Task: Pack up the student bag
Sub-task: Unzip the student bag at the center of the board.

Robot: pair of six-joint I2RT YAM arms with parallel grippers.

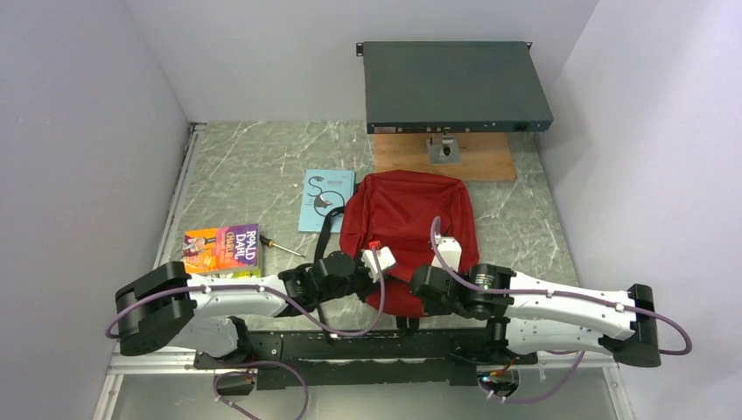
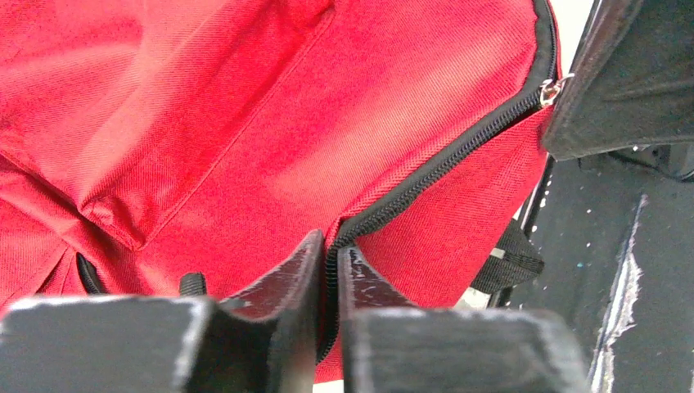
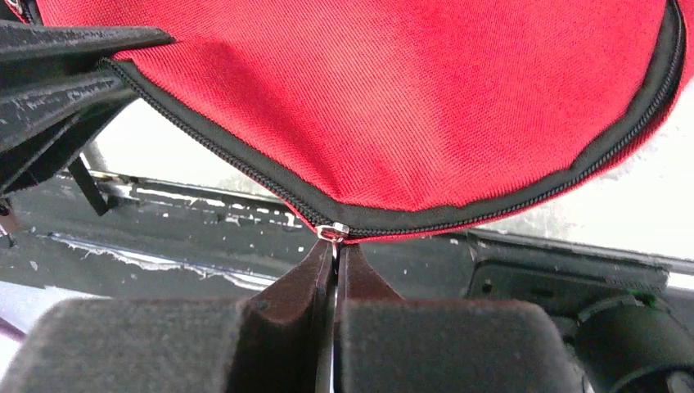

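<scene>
On the marble table (image 1: 245,166), right in front of the two arm bases, lies the dark red backpack (image 1: 407,227), flat and slack, with its black straps trailing off its left side. It is one of the bigger things here. It looks soft and light, its cloth creasing wherever it is pulled, so it will likely sag and slide rather than hold a shape. The stitched edges are the sensible places to grip it.

Left of the backpack lie a Roald Dahl paperback (image 1: 223,248) and, further back, a pale blue booklet (image 1: 325,199). Both look stiff and thin, and easy to slip in once the mouth gapes. A small screwdriver (image 1: 280,246) lies between them.

At the backpack's near edge the left gripper (image 2: 330,262) is clenched on the black zipper trim (image 2: 442,164), pinning the fabric. Beside it the right gripper (image 3: 335,254) is pinched tight on the small metal zipper pull (image 3: 333,232), a slippery little thing that could pop free under a hard tug.
</scene>
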